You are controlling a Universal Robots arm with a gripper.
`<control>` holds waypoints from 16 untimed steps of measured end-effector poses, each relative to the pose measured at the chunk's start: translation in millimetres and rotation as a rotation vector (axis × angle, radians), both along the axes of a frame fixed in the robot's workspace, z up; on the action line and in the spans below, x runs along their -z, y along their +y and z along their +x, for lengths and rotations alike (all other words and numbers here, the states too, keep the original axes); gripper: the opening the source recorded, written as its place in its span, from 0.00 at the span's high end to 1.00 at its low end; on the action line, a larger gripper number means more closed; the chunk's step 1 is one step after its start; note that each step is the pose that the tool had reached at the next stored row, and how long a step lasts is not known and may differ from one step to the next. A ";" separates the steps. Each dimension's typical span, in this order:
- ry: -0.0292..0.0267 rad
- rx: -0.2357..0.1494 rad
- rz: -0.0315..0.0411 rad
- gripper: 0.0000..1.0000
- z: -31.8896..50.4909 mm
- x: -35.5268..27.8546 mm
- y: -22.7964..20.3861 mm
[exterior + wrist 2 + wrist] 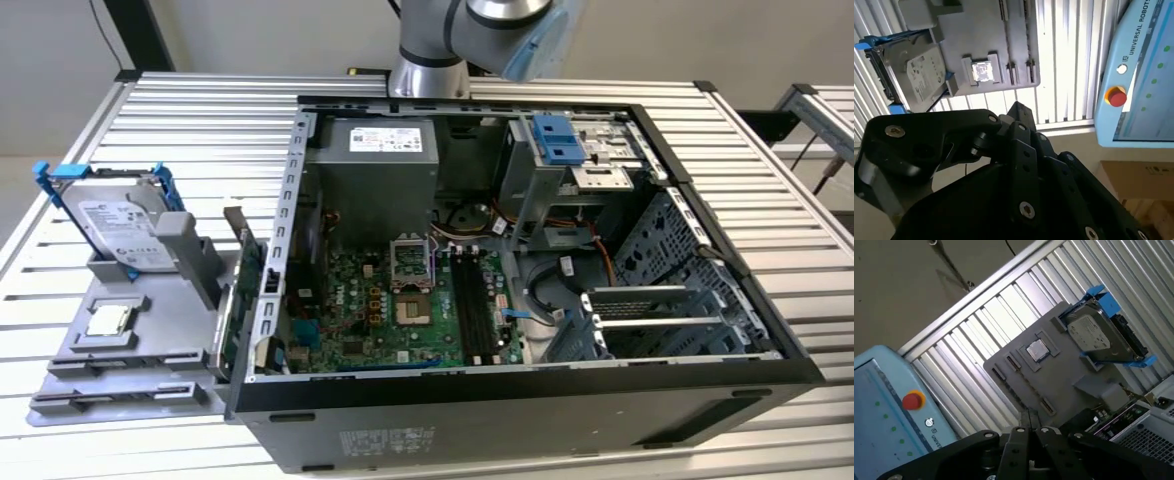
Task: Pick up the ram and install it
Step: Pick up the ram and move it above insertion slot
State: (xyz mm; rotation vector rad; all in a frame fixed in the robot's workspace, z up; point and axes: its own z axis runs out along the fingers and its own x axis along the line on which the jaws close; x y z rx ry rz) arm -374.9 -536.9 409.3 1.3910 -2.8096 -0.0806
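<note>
In the first wrist view the gripper [1027, 414] is seen with its fingers pressed together and nothing held between them. The ram [243, 250] is stood on edge at the holder [134, 345], left of centre in the exterior view, beside the case [534, 400]. A pale printed label is carried by the drive [127, 235].

The exterior view's top edge cuts off the arm [430, 50] (the second wrist view's edge clips the blue pendant [1139, 65]).
</note>
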 end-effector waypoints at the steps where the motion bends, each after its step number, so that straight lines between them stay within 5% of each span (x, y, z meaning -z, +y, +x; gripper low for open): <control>1: 0.0001 -0.018 -0.0001 1.00 0.0 0.0 0.0; 7: -0.0069 -0.128 -0.0002 1.00 0.1 0.0 0.0; 16: -0.0297 -0.291 -0.0011 1.00 0.0 0.6 0.0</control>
